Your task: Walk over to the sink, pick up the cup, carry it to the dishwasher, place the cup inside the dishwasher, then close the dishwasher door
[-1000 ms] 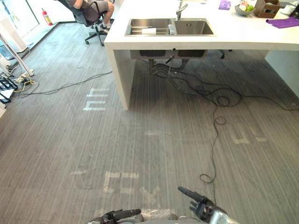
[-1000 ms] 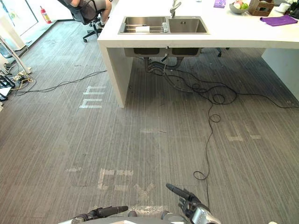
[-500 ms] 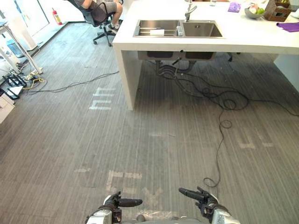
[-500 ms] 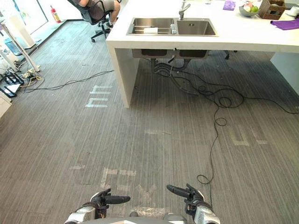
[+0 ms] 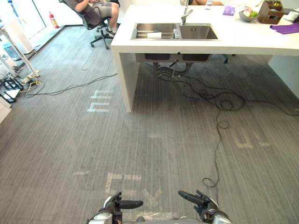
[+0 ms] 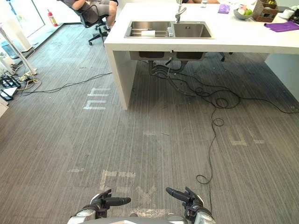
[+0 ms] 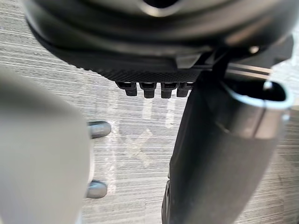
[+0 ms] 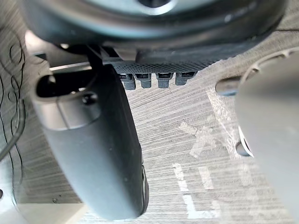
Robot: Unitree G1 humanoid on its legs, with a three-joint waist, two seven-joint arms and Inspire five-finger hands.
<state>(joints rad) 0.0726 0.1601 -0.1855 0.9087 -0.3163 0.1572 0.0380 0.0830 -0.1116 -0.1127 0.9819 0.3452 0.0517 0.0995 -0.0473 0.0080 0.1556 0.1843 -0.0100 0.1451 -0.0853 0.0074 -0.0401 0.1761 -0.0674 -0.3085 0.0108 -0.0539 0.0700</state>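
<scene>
Far left of the sink point(image 5: 198, 32), a red extinguisher point(image 5: 53, 20) stands by the wall. Nearer the sink, still to its left, a person point(image 5: 96, 5) sits on a black chair point(image 5: 97, 24). A thin cable point(image 5: 70, 86) trails over the floor point(image 5: 56, 149) left of the sink, and white tape marks point(image 5: 99, 100) lie on the floor in front of the sink's left end.

The left hand point(image 5: 114, 206) hangs low over the floor, well short of the sink and to its left. Its thumb point(image 7: 219, 154) stands out and its fingers point(image 7: 148, 89) are loose, closed on nothing.

The sink is a steel double basin set in the left part of a white counter point(image 5: 243, 42). The cup point(image 5: 154, 35), small and white, sits in the left basin on a wire rack point(image 5: 141, 33), well apart from both hands. A faucet point(image 5: 186, 14) rises behind the divide between the basins.

The right hand point(image 5: 203, 206) hangs over the floor, well short of the sink and roughly in line with its right basin. Its thumb point(image 8: 100, 154) is out, its fingers point(image 8: 163, 79) are slack, and it is empty.

On the counter right of the sink are a small purple thing point(image 5: 228, 10), a bowl point(image 5: 244, 17) of fruit, a brown basket point(image 5: 270, 10) and, farthest right, a purple cloth point(image 5: 286, 28).
</scene>
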